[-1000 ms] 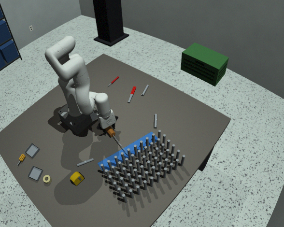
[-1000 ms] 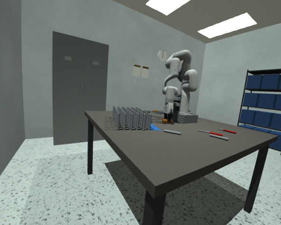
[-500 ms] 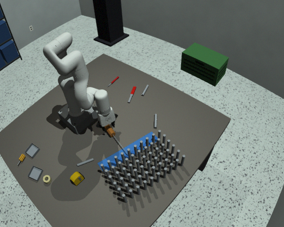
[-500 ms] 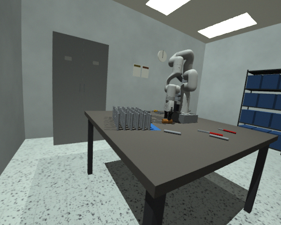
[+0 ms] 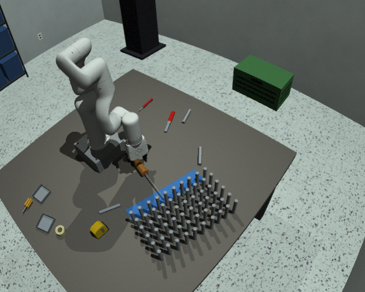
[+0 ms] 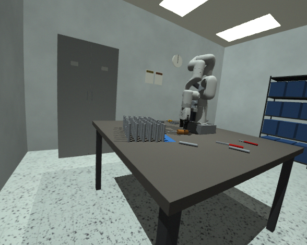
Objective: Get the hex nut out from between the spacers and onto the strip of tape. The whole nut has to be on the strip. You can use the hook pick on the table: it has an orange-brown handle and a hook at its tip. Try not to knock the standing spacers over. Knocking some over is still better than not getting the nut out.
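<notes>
The hook pick lies on the table with its orange-brown handle (image 5: 141, 169) under my gripper (image 5: 138, 161). Its thin shaft (image 5: 153, 186) runs toward the near edge of the spacer field, and the tip ends by the first row of spacers. My gripper points down over the rear end of the handle with its fingers partly open; in the side view the gripper (image 6: 184, 125) stands just above the handle (image 6: 182, 131). The blue strip of tape (image 5: 162, 194) lies along the robot side of the grey upright spacers (image 5: 184, 210). The hex nut is hidden among the spacers.
A loose grey rod (image 5: 199, 155) lies beyond the tape, another rod (image 5: 109, 208) beside a yellow tape measure (image 5: 99, 228). Two red-handled tools (image 5: 169, 120) (image 5: 145, 104) and a rod (image 5: 186, 115) lie farther back. Two small trays (image 5: 41, 193), a tape roll (image 5: 59, 230) and a small screwdriver (image 5: 27, 204) lie at left.
</notes>
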Available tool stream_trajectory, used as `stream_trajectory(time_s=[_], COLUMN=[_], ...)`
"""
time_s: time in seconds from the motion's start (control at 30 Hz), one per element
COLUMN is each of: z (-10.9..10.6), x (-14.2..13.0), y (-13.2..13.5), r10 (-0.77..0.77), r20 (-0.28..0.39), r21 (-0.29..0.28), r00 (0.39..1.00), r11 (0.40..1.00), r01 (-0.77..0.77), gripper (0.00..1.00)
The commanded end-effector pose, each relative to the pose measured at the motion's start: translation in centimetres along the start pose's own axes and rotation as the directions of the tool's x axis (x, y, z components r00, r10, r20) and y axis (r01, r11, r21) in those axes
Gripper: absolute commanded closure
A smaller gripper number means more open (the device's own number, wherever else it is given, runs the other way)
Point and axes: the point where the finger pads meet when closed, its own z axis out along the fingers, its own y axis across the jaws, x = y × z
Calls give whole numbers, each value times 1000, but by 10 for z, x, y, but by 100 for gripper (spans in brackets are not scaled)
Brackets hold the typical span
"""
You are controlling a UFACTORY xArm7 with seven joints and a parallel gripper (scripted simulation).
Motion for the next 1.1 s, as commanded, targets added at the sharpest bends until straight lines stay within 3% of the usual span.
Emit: stream_trajectory(time_s=[0.0,0.33,1.07], z=[-10,-44,-57], x=[-2,-3,-3], y=[0,-1,-1], r10=[-3,-3,-3], r20=[-24,-24,-24], r21=[-30,-31,-31], r00=[1000,1000,1000], r11=[1000,1000,1000], r01=[2,3,3], gripper=[35,35,35])
